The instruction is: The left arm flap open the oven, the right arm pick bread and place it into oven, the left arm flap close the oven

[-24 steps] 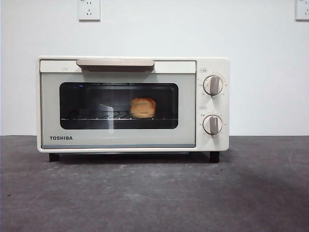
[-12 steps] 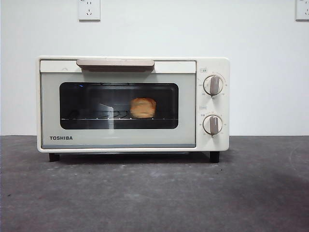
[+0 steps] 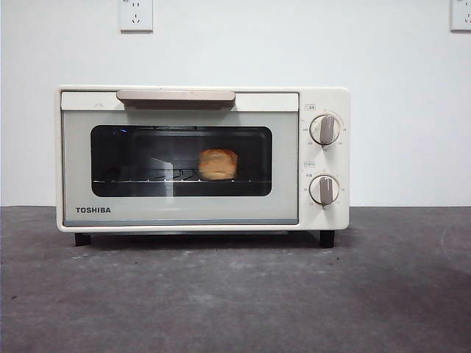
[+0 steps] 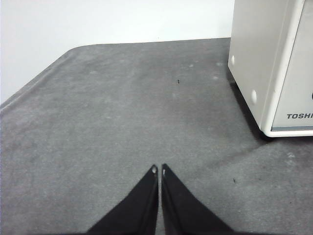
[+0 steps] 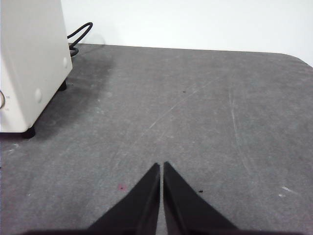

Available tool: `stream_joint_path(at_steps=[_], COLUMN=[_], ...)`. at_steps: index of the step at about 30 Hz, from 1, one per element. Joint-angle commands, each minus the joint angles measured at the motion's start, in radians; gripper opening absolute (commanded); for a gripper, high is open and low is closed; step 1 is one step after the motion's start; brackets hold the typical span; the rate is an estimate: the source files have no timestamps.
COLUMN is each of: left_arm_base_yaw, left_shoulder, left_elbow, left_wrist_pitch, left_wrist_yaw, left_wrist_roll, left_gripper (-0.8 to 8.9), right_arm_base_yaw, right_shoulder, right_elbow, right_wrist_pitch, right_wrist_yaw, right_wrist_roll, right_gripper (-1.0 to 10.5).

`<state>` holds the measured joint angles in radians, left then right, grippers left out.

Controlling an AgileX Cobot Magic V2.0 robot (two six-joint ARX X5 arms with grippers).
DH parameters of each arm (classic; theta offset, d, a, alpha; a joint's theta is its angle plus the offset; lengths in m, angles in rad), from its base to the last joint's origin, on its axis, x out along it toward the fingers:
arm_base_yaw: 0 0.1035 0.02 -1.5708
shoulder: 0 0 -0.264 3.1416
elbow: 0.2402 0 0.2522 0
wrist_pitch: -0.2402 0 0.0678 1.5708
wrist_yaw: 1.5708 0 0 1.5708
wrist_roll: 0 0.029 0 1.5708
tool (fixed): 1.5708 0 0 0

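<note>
The cream-white TOSHIBA oven stands on the grey table with its door closed and its beige bar handle at the top. Through the dark glass the golden-brown bread lies on the wire rack inside. My left gripper hovers shut and empty over bare mat, off the oven's left side. My right gripper is also shut and empty, over the mat beside the oven's right side. Neither arm shows in the front view.
Two round knobs sit on the oven's right panel. A black power cable runs behind the oven. Wall sockets are above. The rounded table edge lies beyond the left gripper.
</note>
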<state>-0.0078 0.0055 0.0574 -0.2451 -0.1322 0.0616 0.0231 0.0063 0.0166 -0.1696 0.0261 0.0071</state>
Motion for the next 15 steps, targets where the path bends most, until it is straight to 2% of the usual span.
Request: stream_joint_path(at_steps=[1, 15], left_arm_base_yaw=[0.001, 0.001], left_shoulder=[-0.002, -0.002], left_elbow=[-0.019, -0.019], left_wrist_pitch=[-0.009, -0.01], left_wrist_yaw=[-0.002, -0.002], left_wrist_roll=[-0.002, -0.002], left_gripper=[0.2, 0.2], right_arm_base_yaw=[-0.002, -0.002], right_shoulder=[-0.003, -0.003], right_elbow=[-0.007, -0.006], right_wrist_pitch=[-0.013, 0.012], right_wrist_yaw=[0.0, 0.0], right_wrist_roll=[0.013, 0.012], right_gripper=[0.1, 0.1])
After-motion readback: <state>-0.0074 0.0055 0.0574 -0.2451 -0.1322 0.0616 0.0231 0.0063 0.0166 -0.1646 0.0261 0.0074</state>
